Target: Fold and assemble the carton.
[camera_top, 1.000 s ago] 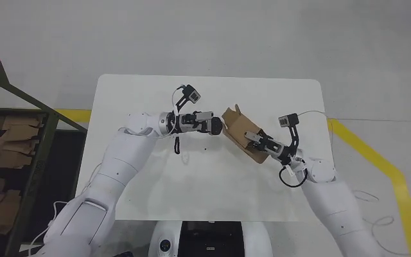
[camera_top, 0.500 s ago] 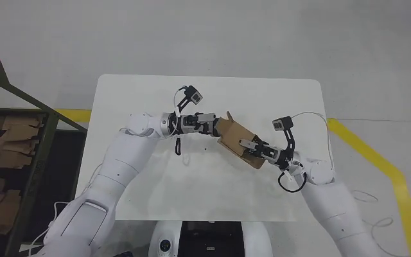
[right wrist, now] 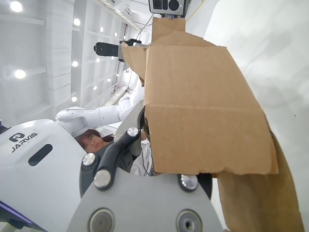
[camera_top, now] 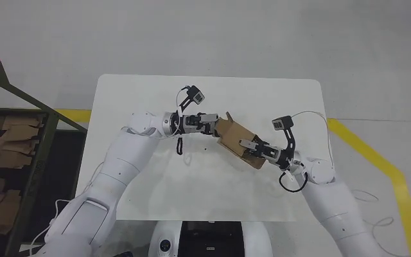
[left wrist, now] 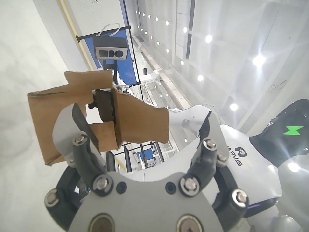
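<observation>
holds the carton [camera_top: 239, 137] right of the middle of the white table [camera_top: 276, 96], between the two grippers; cannot tell whether it touches the tabletop. clamps the right gripper [camera_top: 248, 142] on a side wall at the carton's right end: in the right wrist view, one finger [right wrist: 136, 119] pressed against the cardboard's edge, the other hidden behind the brown panel. spreads the left gripper [camera_top: 218, 126] wide, with nothing between its fingers. in the left wrist view, one finger [left wrist: 80, 121] just beside a small flap [left wrist: 105, 137] at the carton's open end, the other finger [left wrist: 207, 131] well clear in the air. turns the open end, with its ragged edges, toward the left gripper.

against a second ago: now farther toward the table's middle, carried there by the right arm, so that the open end meets the left gripper instead of standing apart from it. tall flap [camera_top: 228, 119], then sticking out beyond the left gripper's tip, now close alongside that gripper. left gripper in nearly the same spot as before. against half a second ago: hardly any difference, only the left wrist a touch nearer the carton.
</observation>
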You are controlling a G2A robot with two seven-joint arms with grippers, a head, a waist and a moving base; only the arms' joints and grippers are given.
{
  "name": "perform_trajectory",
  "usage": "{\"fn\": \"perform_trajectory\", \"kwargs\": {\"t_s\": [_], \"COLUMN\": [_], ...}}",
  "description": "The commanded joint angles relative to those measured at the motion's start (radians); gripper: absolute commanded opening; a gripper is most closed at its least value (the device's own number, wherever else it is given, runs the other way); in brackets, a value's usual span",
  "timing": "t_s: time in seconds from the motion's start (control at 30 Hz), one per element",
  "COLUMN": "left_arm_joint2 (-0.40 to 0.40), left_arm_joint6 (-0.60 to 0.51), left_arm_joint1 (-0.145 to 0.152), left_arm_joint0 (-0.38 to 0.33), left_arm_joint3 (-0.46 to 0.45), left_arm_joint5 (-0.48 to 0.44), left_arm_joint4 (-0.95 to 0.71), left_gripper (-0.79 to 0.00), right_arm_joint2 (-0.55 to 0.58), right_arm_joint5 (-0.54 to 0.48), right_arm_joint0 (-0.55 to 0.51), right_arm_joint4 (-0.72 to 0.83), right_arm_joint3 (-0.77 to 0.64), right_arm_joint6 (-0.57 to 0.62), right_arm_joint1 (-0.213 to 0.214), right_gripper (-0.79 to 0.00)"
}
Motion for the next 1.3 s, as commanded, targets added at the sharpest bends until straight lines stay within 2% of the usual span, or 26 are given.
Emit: {"fn": "perform_trajectory", "kwargs": {"t_s": [0.0,0.33,0.8,1.0,1.27], "left_arm_joint2": [-0.007,-0.038,0.003,0.018,0.006], "left_arm_joint6": [0.005,0.049,0.086,0.042,-0.002], "left_arm_joint1": [0.001,0.006,-0.017,-0.026,-0.024], "left_arm_joint0": [-0.001,-0.010,-0.055,-0.065,-0.056], "left_arm_joint3": [0.006,0.027,0.085,0.098,0.095], "left_arm_joint5": [-0.003,-0.033,-0.072,-0.057,-0.046], "left_arm_joint4": [-0.002,0.009,-0.005,-0.050,-0.074], "left_gripper": [0.000,0.000,0.000,0.000,0.000], "right_arm_joint2": [0.002,0.005,-0.057,-0.072,-0.043], "right_arm_joint5": [0.002,0.010,0.048,0.047,0.019], "right_arm_joint0": [0.000,-0.008,0.016,0.041,0.051], "right_arm_joint4": [0.007,0.025,0.042,0.052,0.097], "right_arm_joint3": [0.000,-0.009,-0.005,0.038,0.070], "right_arm_joint6": [0.009,0.061,0.143,0.119,0.098], "right_arm_joint1": [0.001,0.006,0.001,-0.006,-0.005], "right_gripper": [-0.785,-0.785,-0.785,-0.785,-0.785]}}
